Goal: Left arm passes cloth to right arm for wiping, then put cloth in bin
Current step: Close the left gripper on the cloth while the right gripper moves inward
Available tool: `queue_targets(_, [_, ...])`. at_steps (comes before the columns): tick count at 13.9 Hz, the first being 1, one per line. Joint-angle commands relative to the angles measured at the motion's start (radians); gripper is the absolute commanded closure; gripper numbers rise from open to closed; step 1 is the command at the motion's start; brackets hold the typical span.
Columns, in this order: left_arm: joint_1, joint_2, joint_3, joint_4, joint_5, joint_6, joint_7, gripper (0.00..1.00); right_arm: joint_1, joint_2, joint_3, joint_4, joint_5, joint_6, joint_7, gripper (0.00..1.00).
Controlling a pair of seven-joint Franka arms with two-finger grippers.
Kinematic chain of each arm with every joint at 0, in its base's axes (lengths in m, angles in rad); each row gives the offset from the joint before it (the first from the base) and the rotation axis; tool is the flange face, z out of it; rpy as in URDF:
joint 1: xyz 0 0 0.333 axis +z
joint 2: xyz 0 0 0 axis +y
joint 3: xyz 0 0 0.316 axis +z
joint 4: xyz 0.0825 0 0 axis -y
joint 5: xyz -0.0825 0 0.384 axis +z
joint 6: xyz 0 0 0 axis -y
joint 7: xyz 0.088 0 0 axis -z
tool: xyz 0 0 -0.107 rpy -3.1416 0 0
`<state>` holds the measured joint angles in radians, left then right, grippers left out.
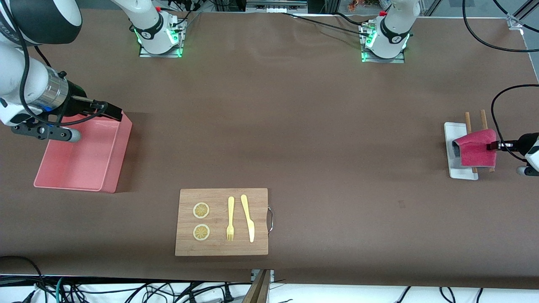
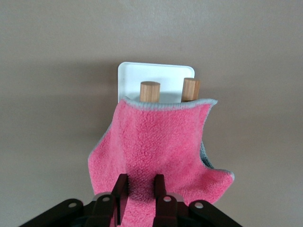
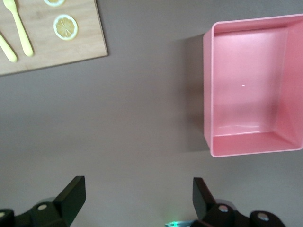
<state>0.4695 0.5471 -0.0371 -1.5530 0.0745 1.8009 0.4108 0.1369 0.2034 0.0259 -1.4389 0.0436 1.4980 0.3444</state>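
The magenta-red cloth (image 1: 476,148) hangs over two wooden dowels (image 1: 467,118) on a small white tray (image 1: 449,130) at the left arm's end of the table. My left gripper (image 1: 492,146) is at the cloth's edge, closing on a fold of it; in the left wrist view the cloth (image 2: 161,142) is bunched between the fingers (image 2: 122,189) of the left gripper (image 2: 141,185). My right gripper (image 1: 114,112) is open and empty, up over the corner of the pink bin (image 1: 80,162). The bin (image 3: 246,94) is empty in the right wrist view, beside the right gripper (image 3: 139,189).
A wooden cutting board (image 1: 261,244) lies near the front camera, mid-table, with two lemon slices (image 1: 201,210), a yellow fork (image 1: 230,219) and a yellow knife (image 1: 248,219) on it. A metal handle (image 1: 270,219) sticks out of its side.
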Motion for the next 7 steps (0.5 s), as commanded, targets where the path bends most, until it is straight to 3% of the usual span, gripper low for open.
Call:
queue_targets(1, [0.004,0.01,-0.006,0.036,-0.021,-0.018,0.026,0.83,0.017,0.02,-0.003,0.008,0.077,0.05,0.097,0.0])
queue_targets(2, [0.006,0.01,-0.006,0.036,-0.021,-0.018,0.036,0.89,0.018,0.031,-0.003,0.008,0.105,0.074,0.129,0.0])
queue_targets(7, [0.006,0.016,-0.007,0.036,-0.022,-0.017,0.042,0.89,0.111,0.089,-0.003,0.008,0.119,0.191,0.324,0.0])
